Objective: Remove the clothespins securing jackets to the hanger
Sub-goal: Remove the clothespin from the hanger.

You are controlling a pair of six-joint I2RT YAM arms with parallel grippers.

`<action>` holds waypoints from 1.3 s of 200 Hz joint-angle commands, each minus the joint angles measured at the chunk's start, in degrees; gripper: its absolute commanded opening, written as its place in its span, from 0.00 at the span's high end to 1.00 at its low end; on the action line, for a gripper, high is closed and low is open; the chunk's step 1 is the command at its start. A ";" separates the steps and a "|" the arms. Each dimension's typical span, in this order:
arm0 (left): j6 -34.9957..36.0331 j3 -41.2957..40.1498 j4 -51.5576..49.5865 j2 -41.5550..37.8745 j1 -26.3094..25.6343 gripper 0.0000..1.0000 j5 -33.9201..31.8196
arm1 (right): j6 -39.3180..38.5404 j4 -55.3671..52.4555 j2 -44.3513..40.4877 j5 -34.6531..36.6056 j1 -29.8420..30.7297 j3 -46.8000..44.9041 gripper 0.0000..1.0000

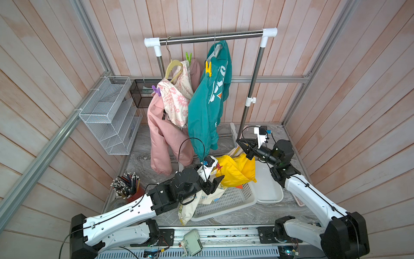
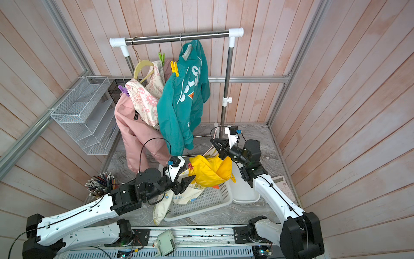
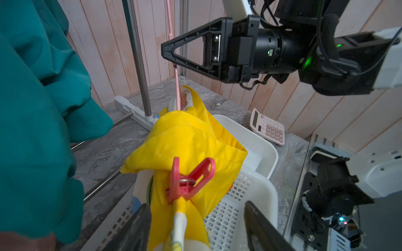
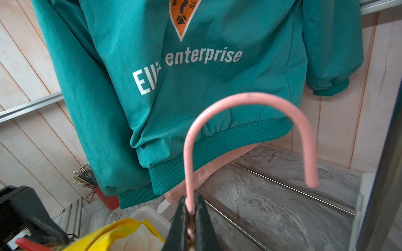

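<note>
The right gripper [image 4: 191,198] is pinched tight on the pink hanger [image 4: 250,96] hook, with the yellow jacket [image 3: 185,134] hanging below it. The left gripper [image 3: 198,205] gapes empty, the red clothespin [image 3: 185,182] just ahead between its jaws. Closing on cloth instead of the pin's handles could yank the hanger loose.

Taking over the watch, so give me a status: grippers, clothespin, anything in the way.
Left gripper open, lined up on red clothespin, not touching; pin clipped on yellow jacket. Right gripper shut on pink hanger hook. Teal jacket close beside, not between.
</note>
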 commanded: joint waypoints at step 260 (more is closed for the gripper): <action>2.54 5.06 6.28 4.12 4.96 0.86 3.91 | 0.22 -3.29 0.46 4.15 0.06 2.23 1.00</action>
